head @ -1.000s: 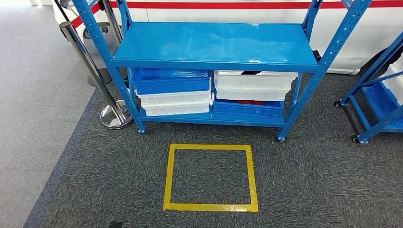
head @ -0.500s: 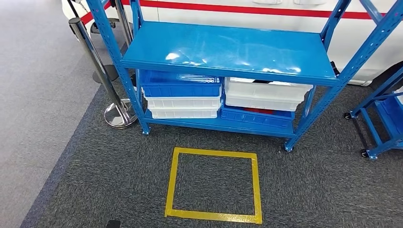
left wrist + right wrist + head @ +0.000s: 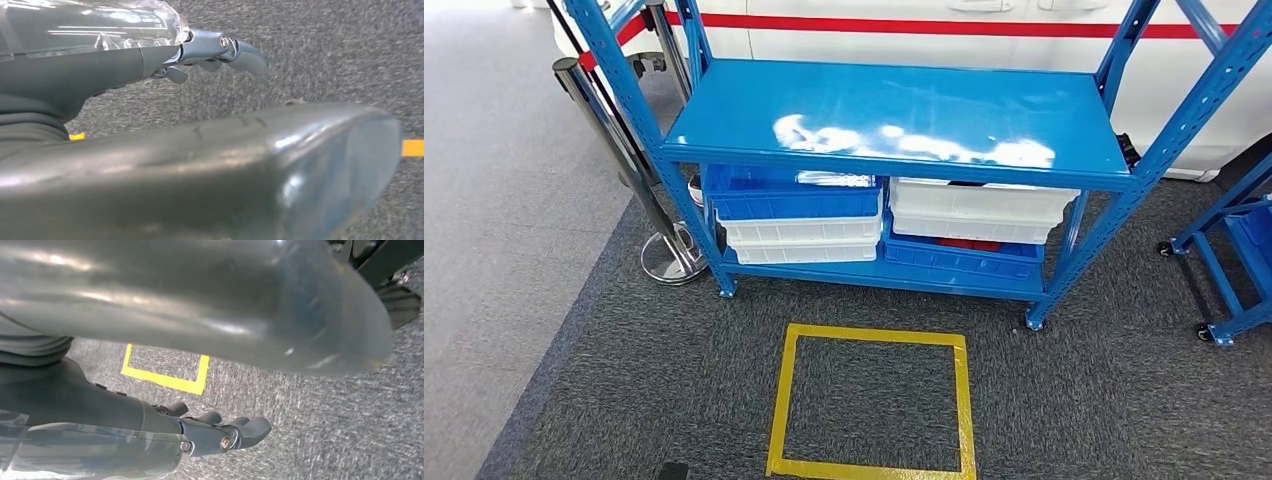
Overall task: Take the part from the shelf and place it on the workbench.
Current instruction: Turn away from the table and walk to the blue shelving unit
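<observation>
Dark grey carpet (image 3: 1114, 400) spreads in front of me, with a square of yellow tape (image 3: 871, 402) marked on it just before a blue shelf (image 3: 894, 110). Its top board is bare and glossy, catching white glare along the front edge. On the lower board, at the left end, a blue bin (image 3: 789, 190) sits on two stacked white bins (image 3: 801, 238); at the right end two stacked white bins rest on a blue bin (image 3: 959, 255), with something red showing between them (whether that is the part I cannot tell). A chrome stanchion (image 3: 669, 255) stands on the carpet just beside the shelf's front left leg, and a second blue rack (image 3: 1229, 270) on wheels stands off the right end. My left robot hand (image 3: 215, 52) hangs over the carpet with its fingers loosely extended and holding nothing. My right robot hand (image 3: 220, 432) hangs likewise, fingers extended side by side, nothing in them, with the tape beyond.
</observation>
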{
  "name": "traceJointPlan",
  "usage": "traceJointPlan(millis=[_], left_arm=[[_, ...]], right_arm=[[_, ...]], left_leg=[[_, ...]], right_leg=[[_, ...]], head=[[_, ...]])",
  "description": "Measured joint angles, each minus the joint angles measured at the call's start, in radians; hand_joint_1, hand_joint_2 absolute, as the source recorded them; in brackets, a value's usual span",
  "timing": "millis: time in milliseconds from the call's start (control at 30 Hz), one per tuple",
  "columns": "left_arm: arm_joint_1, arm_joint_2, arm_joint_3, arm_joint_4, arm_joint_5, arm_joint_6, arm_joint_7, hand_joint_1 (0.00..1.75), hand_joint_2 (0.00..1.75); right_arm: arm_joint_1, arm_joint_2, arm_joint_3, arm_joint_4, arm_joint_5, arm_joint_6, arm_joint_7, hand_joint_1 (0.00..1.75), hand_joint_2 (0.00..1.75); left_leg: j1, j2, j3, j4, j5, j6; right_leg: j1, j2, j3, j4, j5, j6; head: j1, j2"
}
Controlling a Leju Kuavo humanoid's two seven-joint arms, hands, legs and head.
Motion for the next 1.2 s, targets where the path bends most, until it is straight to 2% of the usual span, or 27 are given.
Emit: traceJointPlan(millis=[33, 100, 167, 233, 267, 300, 367, 400, 433, 467, 533, 567, 600, 700, 767, 800, 867, 900, 933, 967, 1033, 1067, 1100, 1200], left_arm=[[0.0, 0.001, 0.0, 0.0, 0.0, 0.0, 0.001, 0.0, 0.0], [0.0, 0.003, 0.0, 0.0, 0.0, -0.001, 0.002, 0.0, 0.0], [0.002, 0.004, 0.0, 0.0, 0.0, -0.001, 0.002, 0.0, 0.0], [0.004, 0.003, 0.0, 0.0, 0.0, -0.002, 0.002, 0.0, 0.0], [0.003, 0.002, 0.0, 0.0, 0.0, -0.002, 0.002, 0.0, 0.0], [0.001, 0.002, 0.0, 0.0, 0.0, -0.003, 0.002, 0.0, 0.0], [-0.001, 0.002, 0.0, 0.0, 0.0, -0.004, 0.001, 0.0, 0.0], [-0.001, 0.003, 0.0, 0.0, 0.0, -0.004, 0.001, 0.0, 0.0], [-0.001, 0.003, 0.0, 0.0, 0.0, -0.006, 0.001, 0.0, 0.0], [0.0, 0.003, 0.0, 0.0, 0.0, -0.008, 0.001, 0.0, 0.0], [0.002, 0.002, 0.0, 0.0, 0.0, -0.011, 0.001, 0.0, 0.0], [0.002, 0.002, 0.0, 0.0, 0.0, -0.012, 0.002, 0.0, 0.0], [0.001, 0.003, 0.0, 0.0, 0.0, -0.013, 0.002, 0.0, 0.0], [-0.003, 0.003, 0.0, 0.0, 0.0, -0.013, 0.005, 0.0, 0.0], [-0.005, 0.004, 0.0, 0.0, 0.001, -0.013, 0.007, 0.0, 0.0], [-0.005, 0.005, 0.0, 0.0, 0.002, -0.013, 0.007, 0.0, 0.0], [-0.002, 0.005, 0.0, 0.0, 0.003, -0.012, 0.009, 0.0, 0.0], [0.0, 0.005, 0.0, 0.0, 0.004, -0.012, 0.01, 0.0, 0.0], [0.002, 0.005, 0.0, 0.0, 0.006, -0.012, 0.012, 0.0, 0.0], [0.004, 0.005, 0.001, 0.0, 0.009, -0.011, 0.013, 0.0, 0.0], [0.005, 0.005, 0.001, 0.0, 0.015, -0.01, 0.014, 0.0, 0.0], [0.006, 0.005, 0.001, 0.0, 0.016, -0.01, 0.014, 0.0, 0.0], [0.005, 0.006, 0.001, 0.0, 0.016, -0.009, 0.015, 0.0, 0.0], [0.004, 0.005, 0.001, 0.0, 0.016, -0.009, 0.016, 0.0, 0.0]], right_arm=[[0.001, 0.001, 0.0, 0.0, 0.0, 0.001, 0.0, 0.0, 0.0], [0.001, 0.002, 0.0, 0.001, 0.0, 0.001, 0.0, 0.0, 0.0], [-0.001, 0.002, 0.0, 0.002, 0.0, 0.001, -0.001, 0.0, 0.0], [-0.003, 0.001, 0.0, 0.001, 0.0, 0.002, -0.001, 0.0, 0.0], [-0.003, 0.001, 0.0, 0.001, 0.0, 0.002, -0.001, 0.0, 0.0], [-0.004, 0.001, -0.001, 0.0, 0.0, 0.003, -0.001, 0.0, 0.0], [-0.003, 0.001, -0.002, 0.0, 0.0, 0.005, -0.002, 0.0, 0.0], [-0.003, 0.002, -0.004, 0.0, 0.0, 0.006, -0.001, 0.0, 0.0], [-0.002, 0.002, -0.005, 0.0, 0.0, 0.007, -0.001, 0.0, 0.0], [-0.001, 0.002, -0.006, 0.0, 0.0, 0.008, 0.0, 0.0, 0.0], [0.001, 0.001, -0.006, 0.0, 0.0, 0.008, 0.002, 0.0, 0.0], [0.001, 0.001, -0.006, 0.001, 0.0, 0.008, 0.002, 0.0, 0.0], [0.001, 0.001, -0.006, 0.001, 0.0, 0.009, 0.002, 0.0, 0.0], [-0.003, 0.002, -0.007, 0.001, 0.0, 0.01, 0.002, 0.0, 0.0], [-0.002, 0.004, -0.007, 0.001, 0.003, 0.011, 0.002, 0.0, 0.0], [-0.002, 0.005, -0.007, 0.001, 0.004, 0.012, 0.002, 0.0, 0.0], [0.0, 0.005, -0.007, 0.001, 0.006, 0.014, 0.002, 0.0, 0.0], [-0.001, 0.005, -0.007, 0.001, 0.008, 0.015, 0.002, 0.0, 0.0], [-0.001, 0.005, -0.007, 0.001, 0.008, 0.016, 0.002, 0.0, 0.0], [-0.001, 0.005, -0.007, 0.001, 0.009, 0.017, 0.003, 0.0, 0.0], [0.0, 0.006, -0.007, 0.001, 0.011, 0.017, 0.004, 0.0, 0.0], [0.0, 0.006, -0.007, 0.002, 0.012, 0.017, 0.004, 0.0, 0.0], [0.0, 0.007, -0.007, 0.002, 0.013, 0.017, 0.004, 0.0, 0.0], [-0.004, 0.007, -0.007, 0.002, 0.014, 0.017, 0.005, 0.0, 0.0]], left_leg=[[-0.002, 0.003, 0.018, -0.063, 0.039, 0.005], [-0.01, 0.009, 0.037, -0.141, 0.068, 0.016], [-0.015, 0.011, 0.038, -0.153, 0.064, 0.027], [-0.009, 0.009, 0.052, -0.167, 0.072, 0.038], [-0.006, 0.008, 0.062, -0.175, 0.073, 0.043], [-0.004, 0.008, 0.071, -0.182, 0.072, 0.048], [-0.006, 0.007, 0.082, -0.185, 0.063, 0.055], [-0.007, 0.006, 0.087, -0.185, 0.057, 0.057], [-0.008, 0.004, 0.095, -0.184, 0.05, 0.056], [-0.008, 0.002, 0.105, -0.184, 0.043, 0.055], [-0.008, -0.002, 0.126, -0.184, 0.026, 0.049], [-0.01, -0.003, 0.133, -0.182, 0.017, 0.044], [-0.012, -0.003, 0.137, -0.181, 0.01, 0.039], [-0.013, -0.002, 0.146, -0.184, -0.005, 0.024], [-0.011, 0.0, 0.139, -0.151, -0.025, 0.012], [-0.008, 0.0, 0.117, -0.103, -0.047, 0.006], [-0.004, 0.001, 0.037, 0.035, -0.097, -0.002], [-0.001, 0.001, -0.002, 0.091, -0.107, -0.005], [0.0, 0.001, -0.027, 0.115, -0.098, -0.006], [0.0, 0.001, -0.033, 0.1, -0.067, -0.005], [0.0, 0.002, -0.001, -0.018, 0.027, 0.003], [-0.003, 0.003, 0.021, -0.079, 0.06, 0.009], [-0.007, 0.004, 0.037, -0.122, 0.075, 0.016], [-0.012, 0.004, 0.053, -0.157, 0.066, 0.036]], right_leg=[[0.0, -0.001, 0.01, 0.0, -0.007, 0.003], [0.001, -0.002, 0.014, 0.0, -0.015, 0.012], [0.001, -0.002, 0.014, -0.003, -0.021, 0.025], [0.001, -0.003, 0.02, 0.002, -0.031, 0.037], [0.001, -0.002, 0.012, 0.025, -0.044, 0.042], [0.0, -0.002, -0.011, 0.069, -0.063, 0.045], [-0.002, -0.001, -0.088, 0.191, -0.104, 0.049], [-0.003, -0.001, -0.124, 0.238, -0.108, 0.05], [-0.004, -0.001, -0.144, 0.252, -0.092, 0.051], [-0.004, -0.001, -0.146, 0.228, -0.058, 0.05], [-0.003, 0.0, -0.108, 0.111, 0.028, 0.044], [-0.001, 0.001, -0.087, 0.057, 0.052, 0.04], [0.0, 0.002, -0.074, 0.024, 0.061, 0.035], [0.002, 0.004, -0.062, 0.005, 0.047, 0.022], [-0.002, 0.001, -0.048, -0.003, 0.04, 0.01], [-0.004, 0.0, -0.04, -0.006, 0.036, 0.005], [-0.003, -0.002, -0.028, -0.007, 0.024, -0.001], [-0.003, -0.001, -0.021, -0.007, 0.018, -0.001], [-0.003, 0.0, -0.013, -0.007, 0.01, 0.0], [-0.003, 0.001, -0.002, -0.007, 0.002, 0.002], [-0.003, 0.002, 0.024, -0.008, -0.016, 0.008], [-0.002, 0.002, 0.033, -0.008, -0.024, 0.013], [-0.001, 0.002, 0.039, -0.009, -0.03, 0.018], [0.0, 0.001, 0.047, -0.006, -0.032, 0.038]], head=[[0.0, 0.0], [0.0, 0.0], [0.0, 0.0], [0.0, 0.0], [0.0, 0.0], [0.001, 0.0], [0.001, 0.0], [0.001, 0.0], [0.001, 0.0], [0.001, 0.0], [0.001, 0.0], [0.001, 0.0], [0.001, 0.0], [0.001, 0.0], [0.001, 0.0], [0.001, 0.0], [0.0, 0.0], [0.0, 0.0], [0.0, 0.0], [0.0, 0.0], [0.0, 0.0], [0.0, 0.0], [0.0, 0.0], [0.0, 0.0]])
